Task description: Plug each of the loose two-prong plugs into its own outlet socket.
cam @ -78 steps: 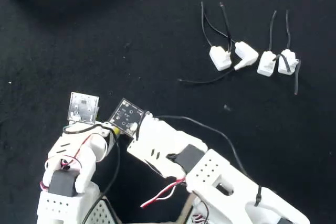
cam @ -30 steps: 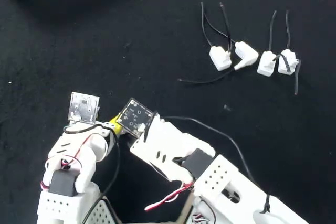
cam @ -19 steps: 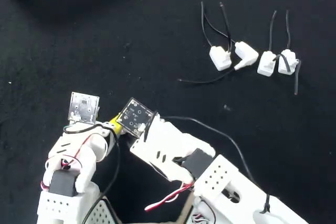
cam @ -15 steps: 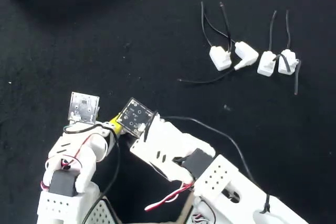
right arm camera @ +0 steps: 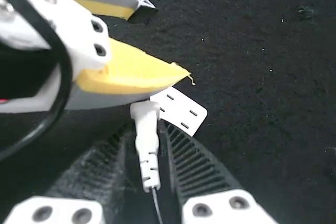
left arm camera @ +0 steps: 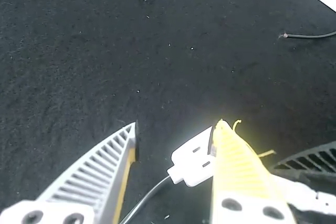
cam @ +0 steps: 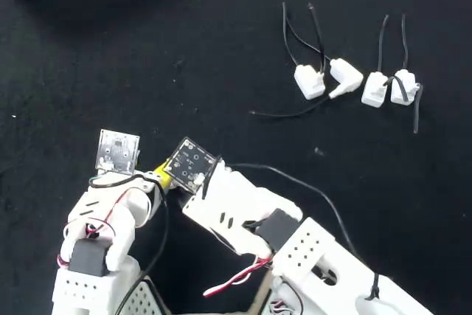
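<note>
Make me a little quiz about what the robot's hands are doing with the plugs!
1. True or false: the left hand has its fingers spread wide apart.
2. Pick one: what is the right hand pinching? A) a white plug with a cord. B) a spoon. C) a red ball.
3. Count: in the high view, how many white corded pieces lie in the group far from both hands?

Key: 1 true. 2 A. 3 four.
</note>
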{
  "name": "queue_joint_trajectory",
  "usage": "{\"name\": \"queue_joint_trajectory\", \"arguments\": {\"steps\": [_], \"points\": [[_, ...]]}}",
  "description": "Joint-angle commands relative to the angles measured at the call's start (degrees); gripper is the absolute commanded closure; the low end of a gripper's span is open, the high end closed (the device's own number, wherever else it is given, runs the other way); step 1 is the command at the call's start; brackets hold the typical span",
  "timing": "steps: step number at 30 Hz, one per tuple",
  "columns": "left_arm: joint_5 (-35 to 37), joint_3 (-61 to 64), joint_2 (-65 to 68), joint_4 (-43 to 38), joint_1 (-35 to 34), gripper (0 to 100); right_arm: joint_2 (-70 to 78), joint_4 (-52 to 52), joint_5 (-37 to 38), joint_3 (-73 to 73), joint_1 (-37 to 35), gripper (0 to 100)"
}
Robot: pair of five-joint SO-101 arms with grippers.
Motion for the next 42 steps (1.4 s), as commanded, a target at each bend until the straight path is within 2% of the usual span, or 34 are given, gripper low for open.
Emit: {"name": "queue_joint_trajectory", "arguments": {"steps": [1, 8, 16, 18, 22, 28, 33, 42], "points": [[-0.6, -0.1, 0.2, 0.4, -0.5, 76, -2.8, -1.6, -0.7, -1.8, 1.9, 98.8], [-0.6, 0.7, 0.2, 0.4, -0.3, 76, -9.8, -0.7, -0.7, 0.4, 1.9, 98.8], [-0.4, -0.4, 0.1, 0.1, -0.6, 76, -10.2, -0.7, -0.6, 1.1, 2.1, 98.8], [-0.3, -1.8, 0.1, 0.4, -2.5, 76, -10.2, -0.8, -0.6, 1.5, 2.3, 98.8], [-0.1, -4.5, 0.1, 0.5, -11.5, 76, -9.2, -0.8, -0.6, 1.8, 2.4, 98.8], [-0.6, -4.7, 0.1, 0.5, -20.6, 76, 3.8, 0.1, -0.6, -5.0, 4.9, 98.8], [-0.6, -3.5, 0.1, 3.9, -27.9, 76, 17.5, 9.2, -0.7, -18.1, 9.7, 98.8], [-0.5, 0.4, 0.1, 5.0, -28.7, 76, 38.4, 29.4, -2.2, -42.4, 9.8, 98.8]]}}
